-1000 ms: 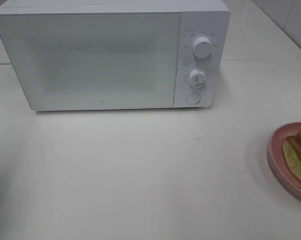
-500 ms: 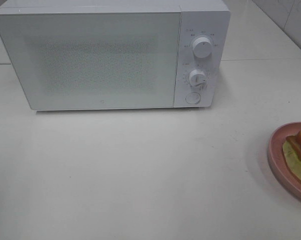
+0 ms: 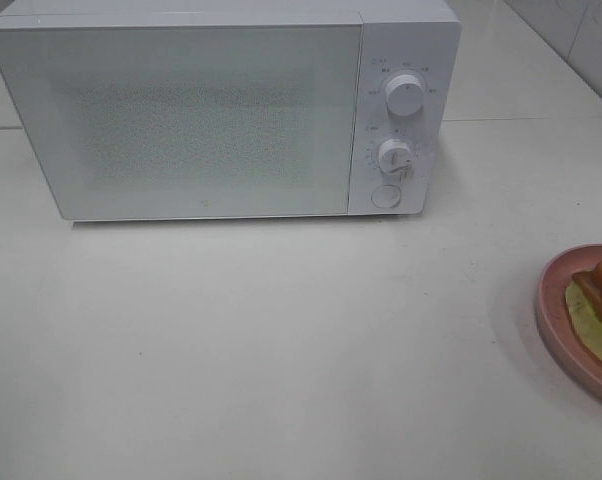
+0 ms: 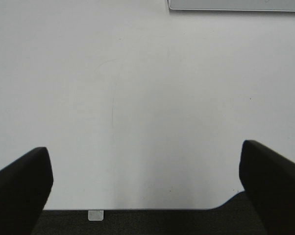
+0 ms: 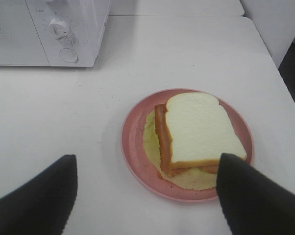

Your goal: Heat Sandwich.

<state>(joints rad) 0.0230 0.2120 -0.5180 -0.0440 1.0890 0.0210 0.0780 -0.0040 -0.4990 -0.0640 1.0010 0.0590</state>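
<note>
The sandwich (image 5: pixel 199 132) lies flat on a round pink plate (image 5: pixel 135 147) at the right edge of the white table (image 3: pixel 281 350), its top slice of white bread over reddish meat strips and a pale yellow-green layer. The right gripper (image 5: pixel 147 196) hangs above the plate's near side, jaws wide apart and holding nothing. The white microwave (image 3: pixel 211 110) stands at the back of the table, door shut, well apart from the plate. The left gripper (image 4: pixel 147 191) hovers over bare table, its jaws spread wide and empty.

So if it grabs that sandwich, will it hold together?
Probably not neatly. The sandwich is soft white bread, likely to squash. Its layers look loosely stacked, with meat and pale filling poking out, so they may slide apart. Lifting the pink plate seems safer.
</note>
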